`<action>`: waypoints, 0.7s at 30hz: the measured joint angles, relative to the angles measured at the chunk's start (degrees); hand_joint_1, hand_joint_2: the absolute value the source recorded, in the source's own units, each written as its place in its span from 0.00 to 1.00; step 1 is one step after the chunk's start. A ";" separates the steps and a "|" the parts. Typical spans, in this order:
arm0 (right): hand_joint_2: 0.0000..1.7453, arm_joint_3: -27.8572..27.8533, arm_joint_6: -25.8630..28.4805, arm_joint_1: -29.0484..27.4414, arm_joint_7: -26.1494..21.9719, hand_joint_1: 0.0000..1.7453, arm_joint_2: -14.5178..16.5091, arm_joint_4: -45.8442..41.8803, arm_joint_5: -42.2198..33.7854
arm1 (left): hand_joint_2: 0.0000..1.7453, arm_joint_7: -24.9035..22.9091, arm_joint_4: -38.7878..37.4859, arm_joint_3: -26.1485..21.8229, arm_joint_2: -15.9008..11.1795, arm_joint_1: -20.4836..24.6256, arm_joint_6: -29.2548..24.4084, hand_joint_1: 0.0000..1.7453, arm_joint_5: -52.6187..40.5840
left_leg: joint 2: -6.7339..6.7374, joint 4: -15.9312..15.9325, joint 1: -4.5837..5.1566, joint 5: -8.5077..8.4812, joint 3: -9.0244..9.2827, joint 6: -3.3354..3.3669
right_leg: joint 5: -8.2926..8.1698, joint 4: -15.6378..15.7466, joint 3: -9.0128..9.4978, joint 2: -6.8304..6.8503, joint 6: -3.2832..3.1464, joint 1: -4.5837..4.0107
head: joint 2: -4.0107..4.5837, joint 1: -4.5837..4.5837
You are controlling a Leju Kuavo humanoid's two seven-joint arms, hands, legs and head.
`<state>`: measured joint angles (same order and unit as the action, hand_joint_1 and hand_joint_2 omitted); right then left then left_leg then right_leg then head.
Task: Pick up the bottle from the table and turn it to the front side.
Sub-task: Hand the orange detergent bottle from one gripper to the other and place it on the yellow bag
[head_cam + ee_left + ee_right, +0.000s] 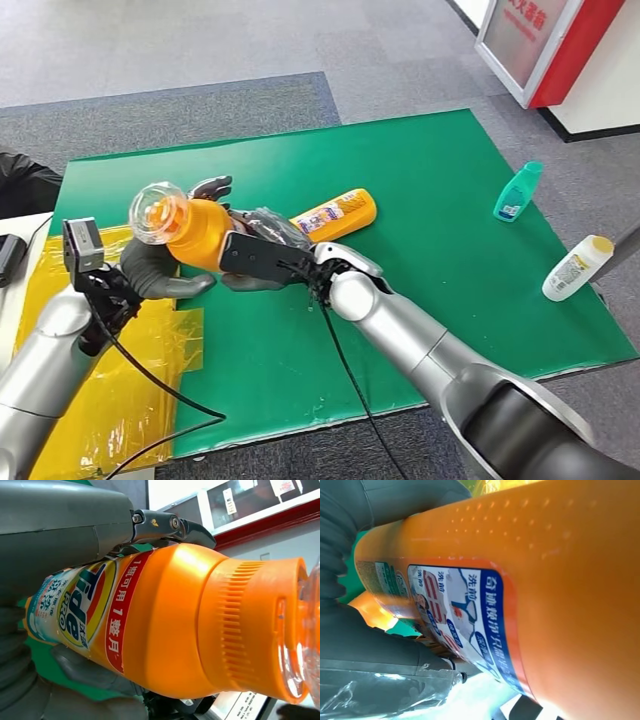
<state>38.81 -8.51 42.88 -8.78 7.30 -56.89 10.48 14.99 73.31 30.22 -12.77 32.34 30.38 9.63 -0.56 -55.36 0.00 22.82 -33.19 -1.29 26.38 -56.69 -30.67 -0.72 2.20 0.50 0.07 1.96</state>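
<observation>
Above the near-left tabletop (453,200), the right robot hand holds the orange bottle (196,232) aloft: left robot hand (155,272) is open around it beneath the cap, right robot hand (260,255) wraps its body. Farther right, another orange bottle (340,214) lies flat.

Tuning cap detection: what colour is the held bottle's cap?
Orange ribbed cap under a clear dome; clearest in the left wrist view.

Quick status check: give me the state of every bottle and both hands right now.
Orange bottle: off the table, held sideways, clear cap on.
Left hand: open around the orange bottle.
Right hand: grips the orange bottle.
Second orange bottle: lying on the green mat.
Teal bottle: lying on the mat.
White bottle: lying at the mat's edge.
</observation>
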 joint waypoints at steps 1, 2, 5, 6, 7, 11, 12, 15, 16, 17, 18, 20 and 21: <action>1.00 0.00 -0.07 -0.05 0.02 1.00 -0.09 -0.22 -0.13 | 1.00 0.02 0.00 0.00 -0.01 0.03 -0.08 1.00 0.01 | 0.00 0.00 0.00 0.00 0.00 0.00 | 0.00 0.00 0.00 0.00 0.00 0.00 | 0.00 0.01; 1.00 0.01 -0.14 -0.15 0.04 1.00 -0.19 -0.52 -0.25 | 1.00 0.05 0.00 -0.02 -0.04 0.06 -0.19 1.00 0.02 | 0.00 0.00 0.00 0.00 0.00 0.00 | 0.00 0.00 0.00 0.00 0.00 0.00 | 0.00 -0.01; 1.00 0.03 -0.32 -0.46 0.08 1.00 -0.53 -1.66 -0.61 | 1.00 0.20 0.02 -0.04 -0.14 0.22 -0.45 1.00 0.03 | 0.00 0.00 0.00 0.00 -0.02 0.00 | 0.00 0.00 0.00 0.01 0.00 0.00 | 0.00 0.01; 1.00 0.04 -0.38 -0.55 0.10 1.00 -0.69 -2.05 -0.75 | 1.00 0.25 0.03 -0.03 -0.15 0.27 -0.50 1.00 0.03 | -0.01 0.00 0.00 0.00 -0.02 0.00 | 0.00 0.00 0.00 0.01 0.00 0.00 | 0.00 0.01; 1.00 0.05 -0.46 -0.67 0.14 1.00 -0.87 -2.47 -0.89 | 1.00 0.29 0.05 -0.03 -0.16 0.28 -0.56 1.00 0.03 | -0.02 0.00 0.00 0.00 -0.03 0.00 | 0.00 0.00 0.01 0.01 0.00 0.00 | 0.00 0.00; 1.00 0.21 -1.14 -1.22 0.28 1.00 -1.52 -4.52 -1.53 | 1.00 0.54 0.20 -0.02 -0.18 0.34 -0.62 1.00 0.05 | -0.03 0.00 0.01 0.00 -0.04 0.00 | 0.00 0.00 0.01 0.01 0.00 0.00 | 0.00 0.00; 1.00 0.30 -1.33 -1.29 0.31 1.00 -1.66 -5.00 -1.68 | 1.00 0.64 0.27 -0.01 -0.20 0.36 -0.56 1.00 0.05 | -0.03 0.00 0.01 0.00 -0.05 0.00 | 0.00 0.00 0.01 0.02 0.00 0.00 | 0.00 0.00; 1.00 0.55 -1.63 -1.53 0.43 1.00 -2.07 -6.15 -2.25 | 1.00 0.92 0.49 0.03 -0.24 0.38 -0.37 1.00 0.03 | -0.04 0.00 0.01 0.00 -0.05 0.00 | 0.00 0.00 0.01 0.02 0.00 0.00 | 0.00 0.00; 1.00 0.62 -1.66 -1.62 0.46 1.00 -2.17 -6.44 -2.39 | 1.00 0.97 0.54 0.05 -0.26 0.38 -0.34 1.00 0.02 | -0.04 0.00 0.01 0.00 -0.05 0.00 | 0.00 0.00 0.01 0.02 0.00 0.00 | 0.00 0.00; 1.00 0.68 -1.67 -1.71 0.47 0.76 -2.27 -6.68 -2.50 | 1.00 1.01 0.57 0.08 -0.28 0.38 -0.34 1.00 0.02 | -0.04 0.00 0.01 0.00 -0.05 0.00 | 0.00 0.00 0.01 0.02 0.00 0.00 | 0.00 0.01; 1.00 0.75 -1.68 -1.77 0.48 0.51 -2.38 -6.88 -2.61 | 1.00 1.03 0.60 0.14 -0.32 0.38 -0.34 1.00 0.01 | -0.04 0.00 0.01 0.00 -0.05 0.00 | 0.00 0.00 0.01 0.02 0.00 0.00 | 0.00 0.00; 0.75 0.89 -1.72 -1.87 0.50 0.01 -2.57 -7.19 -2.96 | 1.00 1.07 0.64 0.34 -0.44 0.37 -0.37 1.00 -0.06 | -0.04 0.00 0.01 0.00 -0.05 0.00 | 0.00 0.00 0.01 0.02 0.00 0.00 | 0.00 0.01; 0.50 0.96 -1.73 -1.91 0.51 0.00 -2.63 -7.34 -3.14 | 1.00 1.09 0.66 0.45 -0.53 0.35 -0.38 1.00 -0.11 | -0.04 0.00 0.01 0.00 -0.05 0.00 | 0.00 0.00 0.01 0.02 0.00 -0.01 | 0.00 -0.01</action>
<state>39.77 -10.24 40.98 -8.27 4.67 -64.24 7.33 16.08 73.97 30.67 -13.30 32.69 29.99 9.52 -0.61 -55.36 0.01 22.82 -33.24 -1.29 26.38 -56.69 -30.66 -0.70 2.21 0.49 0.07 1.95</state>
